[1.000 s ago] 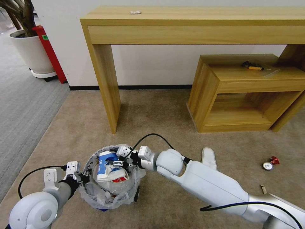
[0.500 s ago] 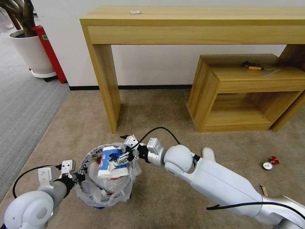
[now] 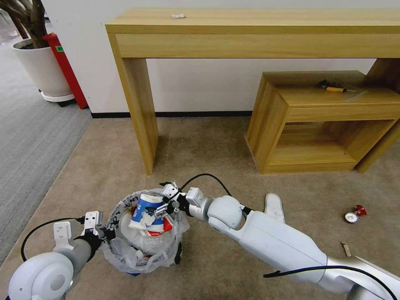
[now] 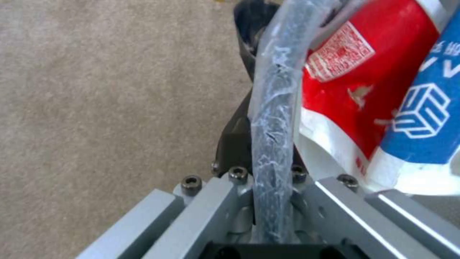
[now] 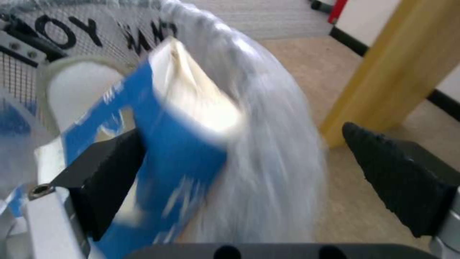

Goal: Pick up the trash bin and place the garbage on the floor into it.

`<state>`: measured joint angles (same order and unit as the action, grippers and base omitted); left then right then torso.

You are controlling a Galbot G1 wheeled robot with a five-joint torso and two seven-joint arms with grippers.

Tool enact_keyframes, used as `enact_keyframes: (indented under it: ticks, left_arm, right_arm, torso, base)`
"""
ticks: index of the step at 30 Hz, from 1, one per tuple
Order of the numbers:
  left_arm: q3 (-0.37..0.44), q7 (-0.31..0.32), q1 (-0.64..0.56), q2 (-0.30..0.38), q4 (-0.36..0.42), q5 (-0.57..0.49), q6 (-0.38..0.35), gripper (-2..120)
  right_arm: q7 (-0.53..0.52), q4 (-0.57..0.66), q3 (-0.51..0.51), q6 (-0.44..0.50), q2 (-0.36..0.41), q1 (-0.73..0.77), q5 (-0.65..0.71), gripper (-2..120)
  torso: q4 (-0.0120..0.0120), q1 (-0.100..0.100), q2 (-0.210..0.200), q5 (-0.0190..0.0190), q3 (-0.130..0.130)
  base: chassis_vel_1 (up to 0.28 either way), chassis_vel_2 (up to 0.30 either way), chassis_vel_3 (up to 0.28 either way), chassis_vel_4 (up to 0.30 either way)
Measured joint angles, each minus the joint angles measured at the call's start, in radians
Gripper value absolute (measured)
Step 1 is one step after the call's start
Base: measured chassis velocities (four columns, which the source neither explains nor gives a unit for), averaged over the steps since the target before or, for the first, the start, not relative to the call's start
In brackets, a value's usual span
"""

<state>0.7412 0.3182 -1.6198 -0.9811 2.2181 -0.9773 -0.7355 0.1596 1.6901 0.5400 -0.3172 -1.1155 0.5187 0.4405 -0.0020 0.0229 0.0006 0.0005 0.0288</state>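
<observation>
While one trash bin (image 3: 143, 246), black with a lettered translucent bag liner, hangs above the beige carpet (image 3: 216, 150), it carries one blue paper cup (image 3: 146, 210) on top of a red cup (image 4: 354, 72). Left gripper (image 3: 106, 234) is clamped on the bin rim. Right gripper (image 3: 160, 199), arm stretched low across, has its fingers spread at the bin's far rim beside the blue cup; one white slipper (image 3: 275, 207) and one crushed red can (image 3: 355, 213) lie apart on the carpet.

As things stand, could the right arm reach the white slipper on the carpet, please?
Probably yes: the white slipper lies on bare carpet right beside the right forearm, nothing on it. The right pincer is open at the trash bin, so it must first draw back.
</observation>
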Motion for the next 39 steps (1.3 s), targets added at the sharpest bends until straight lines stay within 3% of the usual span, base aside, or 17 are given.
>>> enact_keyframes:
  ticks: [6, 14, 19, 25, 29, 34, 39]
  left_arm:
    - [0.009, -0.006, 0.009, 0.000, -0.023, 0.004, 0.001, 0]
    - [0.010, -0.022, 0.008, -0.008, -0.041, 0.022, 0.000, 0]
    - [0.026, -0.032, 0.006, -0.021, -0.055, 0.035, 0.000, 0]
    - [0.070, -0.079, -0.012, -0.048, -0.066, 0.073, 0.000, 0]
    - [0.081, -0.085, -0.019, -0.063, -0.071, 0.086, 0.000, 0]
    - [0.101, -0.095, -0.039, -0.089, -0.060, 0.107, 0.000, 0]
    - [0.103, -0.093, -0.042, -0.106, -0.054, 0.124, 0.000, 0]
  right_arm:
    - [-0.006, 0.100, -0.040, -0.006, 0.065, 0.021, 0.020, 100]
    - [-0.019, 0.125, -0.065, -0.021, 0.053, 0.020, 0.078, 100]
    - [-0.062, 0.110, -0.166, -0.045, 0.062, 0.044, 0.129, 100]
    - [-0.088, 0.044, -0.321, -0.025, 0.145, 0.158, 0.145, 100]
    - [-0.097, -0.021, -0.410, -0.011, 0.162, 0.265, 0.154, 100]
    - [-0.093, -0.106, -0.444, 0.002, 0.147, 0.307, 0.160, 100]
    - [-0.045, -0.288, -0.441, 0.026, 0.072, 0.281, 0.147, 100]
  torso:
    - [-0.0001, 0.000, 0.000, -0.0002, 0.000]
    - [0.0000, 0.000, 0.000, -0.0002, 0.000]
    - [0.0002, 0.000, 0.000, -0.0002, 0.000]
    - [-0.0001, 0.000, 0.000, -0.0001, 0.000]
    - [-0.0002, 0.000, 0.000, -0.0001, 0.000]
    - [-0.0004, 0.000, 0.000, -0.0001, 0.000]
    - [-0.0001, 0.000, 0.000, -0.0002, 0.000]
  base:
    - [0.000, 0.000, 0.000, 0.000]
    - [0.000, 0.000, 0.000, 0.000]
    - [0.000, 0.000, 0.000, 0.000]
    - [0.000, 0.000, 0.000, 0.000]
    - [0.000, 0.000, 0.000, 0.000]
    - [0.000, 0.000, 0.000, 0.000]
    - [0.000, 0.000, 0.000, 0.000]
